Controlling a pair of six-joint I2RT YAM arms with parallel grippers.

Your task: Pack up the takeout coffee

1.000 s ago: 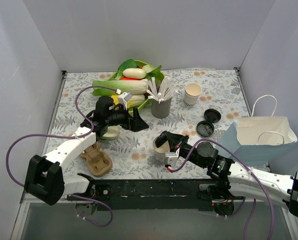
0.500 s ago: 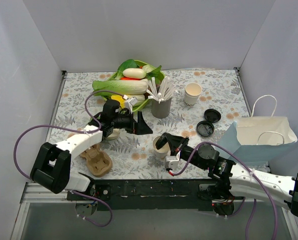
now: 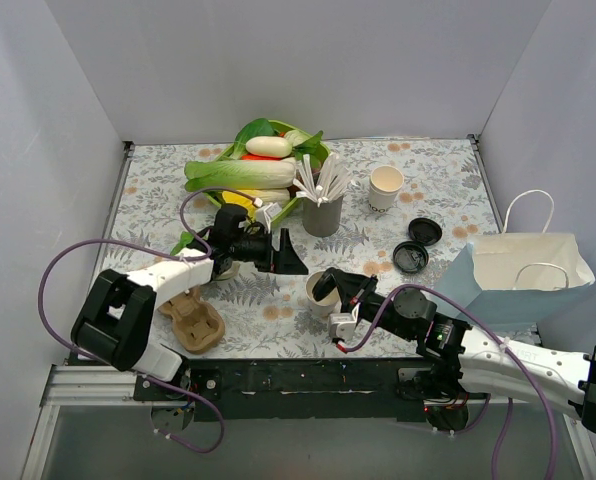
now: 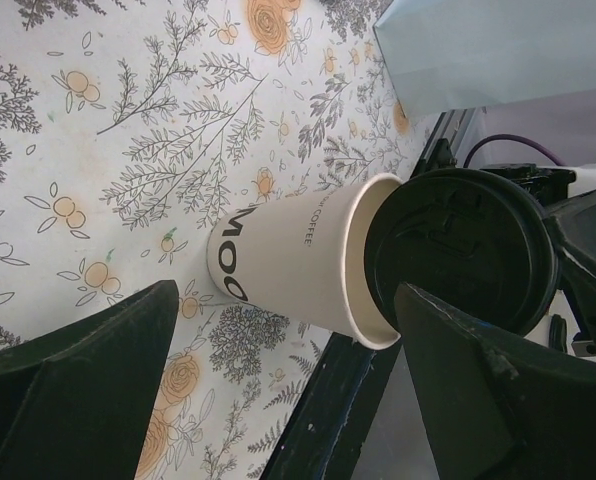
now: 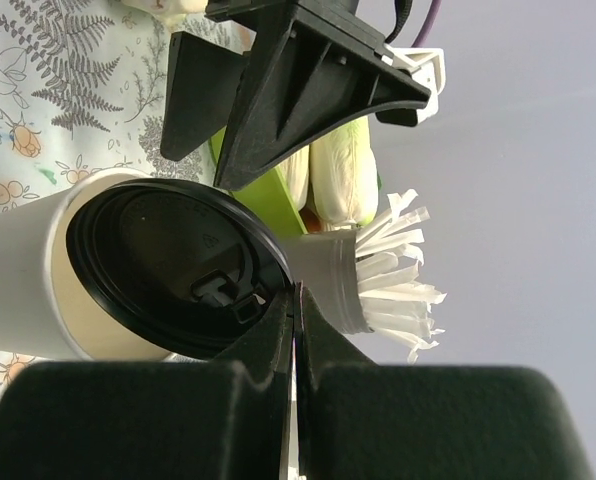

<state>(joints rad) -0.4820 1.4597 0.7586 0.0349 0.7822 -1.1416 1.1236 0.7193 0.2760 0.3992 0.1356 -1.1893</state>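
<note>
The takeout coffee is a cream-white paper cup (image 3: 319,296) with dark lettering (image 4: 278,262), standing near the table's front edge. A round black lid (image 4: 460,262) leans tilted against its open mouth without sitting flat. My right gripper (image 5: 295,300) is shut on that lid's (image 5: 168,262) rim, reaching in from the right (image 3: 334,290). My left gripper (image 3: 286,254) is open, just left of and behind the cup. Its two fingers (image 4: 78,395) frame the cup without touching it. The left gripper's dark fingers (image 5: 298,85) also show above the lid in the right wrist view.
A light-blue paper bag (image 3: 523,268) stands open at the right. Behind are a second paper cup (image 3: 385,187), two loose black lids (image 3: 418,245), a grey cup of white straws (image 3: 322,208) and a green bowl of vegetables (image 3: 263,160). A cardboard cup carrier (image 3: 193,322) lies front left.
My left gripper has swung right and nearer, closing in on the cup, its jaws slightly narrower. The right gripper has stayed at the cup's mouth with the lid.
</note>
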